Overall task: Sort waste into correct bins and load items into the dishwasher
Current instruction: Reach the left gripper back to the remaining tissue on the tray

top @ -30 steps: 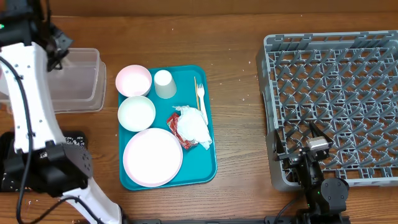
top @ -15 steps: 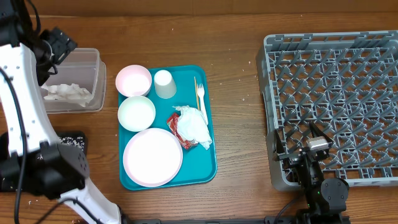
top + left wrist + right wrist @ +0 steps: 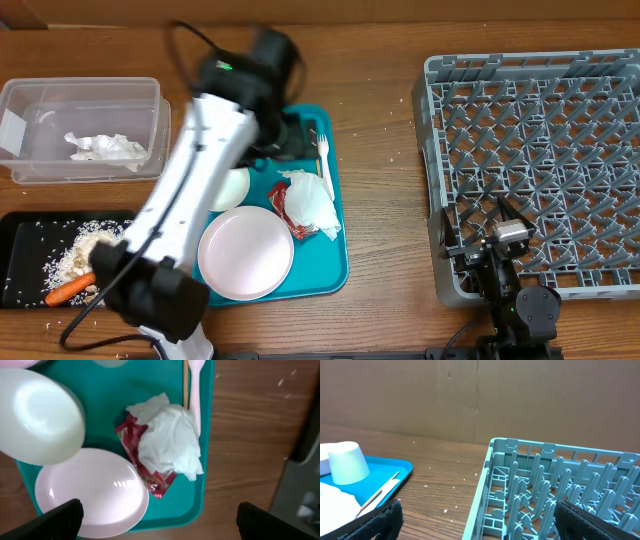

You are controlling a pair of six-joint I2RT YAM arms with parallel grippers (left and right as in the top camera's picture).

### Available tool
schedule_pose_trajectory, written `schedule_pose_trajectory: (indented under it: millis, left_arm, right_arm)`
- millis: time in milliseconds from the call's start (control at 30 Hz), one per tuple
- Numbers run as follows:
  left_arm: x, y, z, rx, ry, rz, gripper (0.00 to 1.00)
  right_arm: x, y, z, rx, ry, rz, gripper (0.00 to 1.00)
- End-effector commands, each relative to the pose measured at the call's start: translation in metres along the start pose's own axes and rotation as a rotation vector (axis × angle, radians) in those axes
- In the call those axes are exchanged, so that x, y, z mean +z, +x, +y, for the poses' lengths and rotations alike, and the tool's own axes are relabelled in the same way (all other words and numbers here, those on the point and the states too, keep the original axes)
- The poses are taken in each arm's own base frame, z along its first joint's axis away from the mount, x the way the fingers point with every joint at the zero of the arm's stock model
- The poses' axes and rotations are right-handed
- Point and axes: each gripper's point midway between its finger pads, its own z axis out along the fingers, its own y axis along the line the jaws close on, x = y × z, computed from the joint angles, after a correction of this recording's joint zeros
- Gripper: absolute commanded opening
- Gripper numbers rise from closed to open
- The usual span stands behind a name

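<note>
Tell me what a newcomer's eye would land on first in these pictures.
The white left arm stretches blurred across the overhead view, its open pincer above the teal tray. There a crumpled white napkin lies on a red wrapper beside the plate. The large grey dish rack fills the right side.

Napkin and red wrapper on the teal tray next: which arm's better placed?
Left. The left gripper, open, hangs over the napkin and red wrapper on the teal tray. The right gripper sits by the near corner of the dish rack, well away.
</note>
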Motion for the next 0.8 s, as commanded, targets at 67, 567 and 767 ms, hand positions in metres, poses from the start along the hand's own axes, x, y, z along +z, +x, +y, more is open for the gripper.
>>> schedule_pose_trajectory:
  millis: [67, 567, 767]
  left_arm:
    - [0.058, 0.004, -0.007, 0.035, -0.076, -0.014, 1.0]
    - [0.132, -0.009, -0.002, -0.126, -0.015, -0.112, 0.96]
    - [0.137, -0.022, 0.001, -0.087, -0.032, -0.183, 0.89]
  right_arm:
    - [0.0, 0.002, -0.003, 0.007, 0.013, -0.001, 1.0]
    - [0.0, 0.002, -0.003, 0.007, 0.013, -0.001, 1.0]
    - [0.0, 0.002, -0.003, 0.007, 0.013, -0.001, 1.0]
